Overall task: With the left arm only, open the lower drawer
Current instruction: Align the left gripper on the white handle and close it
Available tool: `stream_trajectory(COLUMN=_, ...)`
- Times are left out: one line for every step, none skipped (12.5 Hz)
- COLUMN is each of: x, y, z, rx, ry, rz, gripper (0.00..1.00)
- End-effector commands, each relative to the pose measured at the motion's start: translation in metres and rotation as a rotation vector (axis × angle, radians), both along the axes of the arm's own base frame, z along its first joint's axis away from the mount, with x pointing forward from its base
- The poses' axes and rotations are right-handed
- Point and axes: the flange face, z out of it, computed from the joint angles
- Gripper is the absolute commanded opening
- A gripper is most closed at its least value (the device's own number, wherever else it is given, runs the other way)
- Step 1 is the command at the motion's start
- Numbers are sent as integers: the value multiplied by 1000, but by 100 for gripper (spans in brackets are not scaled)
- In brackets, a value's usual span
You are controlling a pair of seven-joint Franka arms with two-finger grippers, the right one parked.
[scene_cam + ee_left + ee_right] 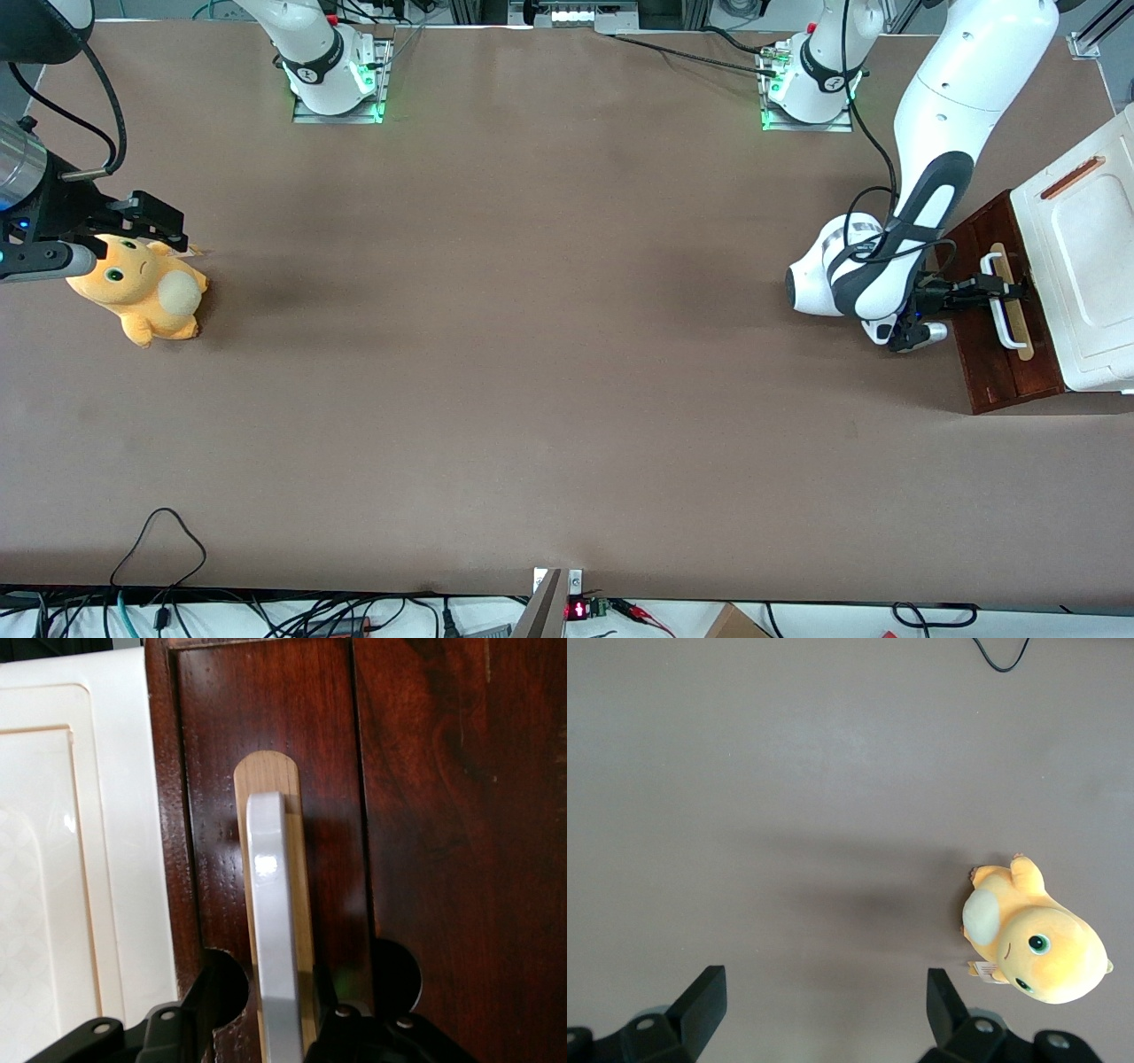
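On the brown table (532,354), toward the parked arm's end, an orange plush toy (142,292) lies on its side; the right wrist view shows its pale belly and green eyes.

Toward the working arm's end stands the cabinet. Its lower drawer (992,310) presents a dark reddish-brown wooden front, and the white box-like top (1085,266) sits above it, carrying a small reddish strip (1072,177). From the front view, no light plywood interior shows, so I cannot tell whether the drawer has come out at all. A pale wood strip (1010,301) runs along the drawer front and carries the white loop handle (1003,306).

The left arm (939,177) reaches down from its base (811,89), farther from the front camera, and bends in front of the drawer. Its gripper (1010,291) sits at the handle, roughly level with the handle's middle.

The left wrist view gives the closest reading. The handle (273,930) runs straight between the two black fingers (190,1019), which stand one on each side of it. The fingers are spread apart, wider than the handle; a gap of dark wood and pale strip (266,771) shows between one finger and the handle bar. On the other side, the finger lies near the bar, but I cannot tell whether it touches. The grip is not clamped on the handle.

The arm's black cable (864,213) loops beside the wrist.
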Motion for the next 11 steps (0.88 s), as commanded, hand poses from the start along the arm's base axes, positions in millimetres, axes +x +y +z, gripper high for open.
stream_trajectory(x=6, y=3, z=-8, rx=8, ry=6, rz=-17, gripper=49)
stream_trajectory(x=6, y=3, z=-8, rx=8, ry=5, rz=-17, gripper=47)
stream_trajectory(x=6, y=2, z=-8, rx=7, ry=5, rz=-18, gripper=47)
stream_trajectory(x=7, y=1, z=-7, rx=7, ry=2, rz=-21, gripper=46)
stream_trajectory(x=7, y=1, z=-7, rx=8, ry=1, rz=-20, gripper=45)
stream_trajectory(x=7, y=1, z=-7, rx=8, ry=1, rz=-20, gripper=39)
stream_trajectory(x=7, y=1, z=-7, rx=8, ry=1, rz=-20, gripper=35)
stream_trajectory(x=6, y=2, z=-7, rx=9, ry=3, rz=-19, gripper=28)
stream_trajectory(x=7, y=1, z=-7, rx=9, ry=3, rz=-20, gripper=26)
stream_trajectory(x=7, y=2, z=-7, rx=9, ry=2, rz=-23, gripper=26)
stream_trajectory(x=8, y=3, z=-7, rx=13, ry=1, rz=-30, gripper=26)
